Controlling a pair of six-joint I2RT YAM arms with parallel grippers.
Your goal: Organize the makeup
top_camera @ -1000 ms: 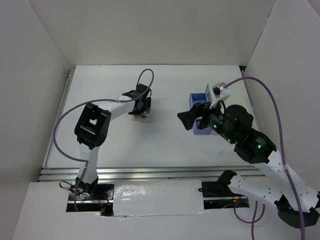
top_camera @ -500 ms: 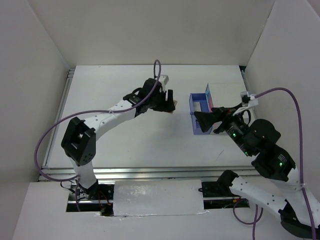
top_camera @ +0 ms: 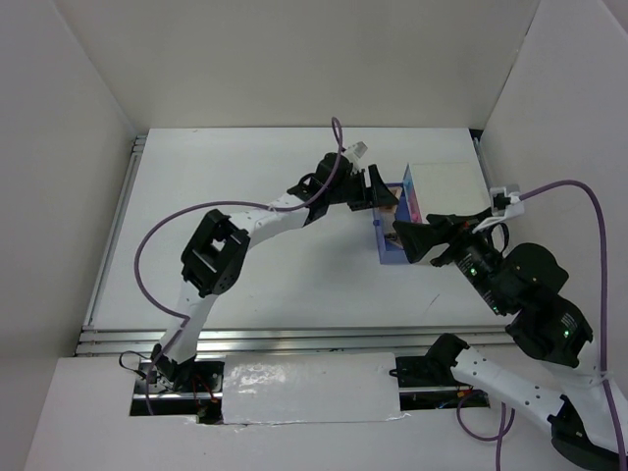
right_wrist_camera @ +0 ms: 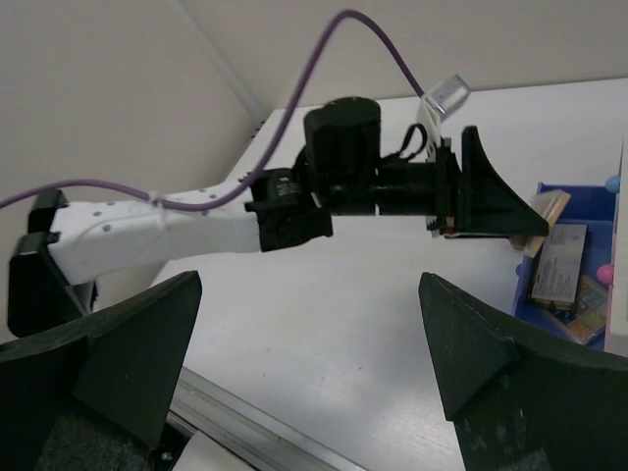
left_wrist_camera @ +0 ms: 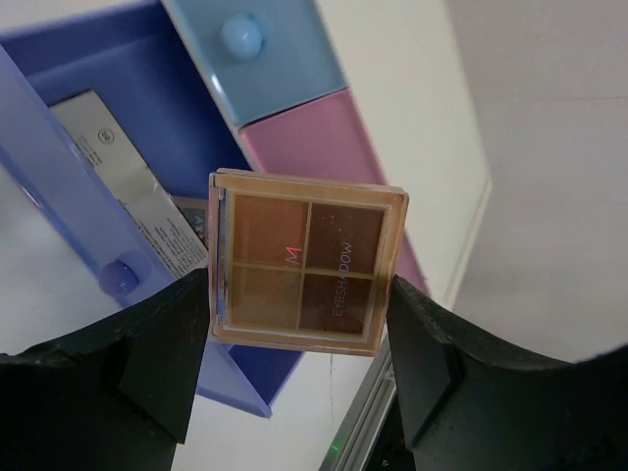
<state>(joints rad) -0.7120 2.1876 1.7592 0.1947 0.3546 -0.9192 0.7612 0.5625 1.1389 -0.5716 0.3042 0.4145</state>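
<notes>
My right gripper (right_wrist_camera: pixel 304 329) hung spread wide and empty, just short of the open blue drawer (left_wrist_camera: pixel 59 186). My left gripper (left_wrist_camera: pixel 299 294) was clamped on an eyeshadow palette (left_wrist_camera: pixel 304 260), gripping its side edges and holding it over that drawer, clear of it. Two flat items, likely makeup, already lay inside. I judged this palette nearly stowed, with only the release left. Any other cosmetics were out of sight.

Arms, two: left arm (top_camera: pixel 245 221), right arm (top_camera: pixel 535 294); grippers, two: left gripper (top_camera: pixel 378 188), right gripper (top_camera: pixel 407 235); purple cables (top_camera: pixel 157 231), two; bench (top_camera: pixel 245 285), one; drawer box (top_camera: pixel 409 182), one; drawers seen, three: dark blue drawer (left_wrist_camera: pixel 59 128), light blue drawer (left_wrist_camera: pixel 270 74), pink drawer (left_wrist_camera: pixel 314 142); round knobs (left_wrist_camera: pixel 240 34), three; eyeshadow palette (left_wrist_camera: pixel 306 260), one, of four pans; flat items in the dark blue drawer, two: silver-backed pack (right_wrist_camera: pixel 556 263), smaller coloured pack (right_wrist_camera: pixel 589 319).
</notes>
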